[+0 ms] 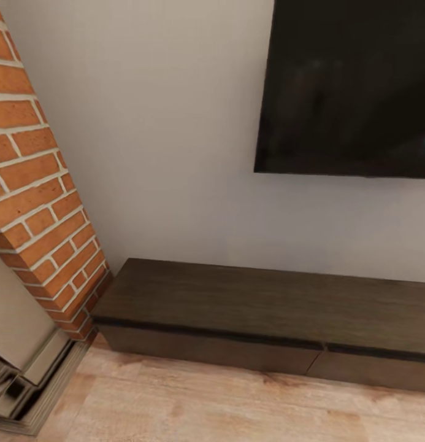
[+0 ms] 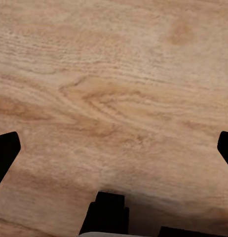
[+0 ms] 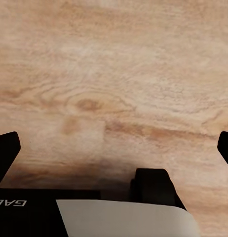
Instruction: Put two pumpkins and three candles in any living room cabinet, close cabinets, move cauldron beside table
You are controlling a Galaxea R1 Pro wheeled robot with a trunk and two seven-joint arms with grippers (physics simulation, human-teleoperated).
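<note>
Looking at the cabinet point(image 1: 261, 319) from the head view, it's the long low dark brown unit sitting on the plank floor point(image 1: 194, 399), tight against the white wall. The black TV point(image 1: 353, 86) hangs above the cabinet's right half, and the red brick fireplace point(image 1: 40, 202) stands just off the cabinet's left end. Its drawer fronts look flush and shut, so nothing's been opened here as far as I can tell, and the cabinet's top is bare.

No pumpkins, candles or cauldron anywhere around the cabinet, so my guess is the loading part isn't started, or at least nothing shows it's done. Can't see inside the drawers, though.

The left gripper point(image 2: 114, 148) has its fingers spread wide with nothing between them, just floor planks underneath. Same for the right gripper point(image 3: 114, 148): fingers wide apart, empty, pointed at the floor.

So pretty much everything looks left to do: fetch the five items, stash them, close up, then place the cauldron next to the table.
</note>
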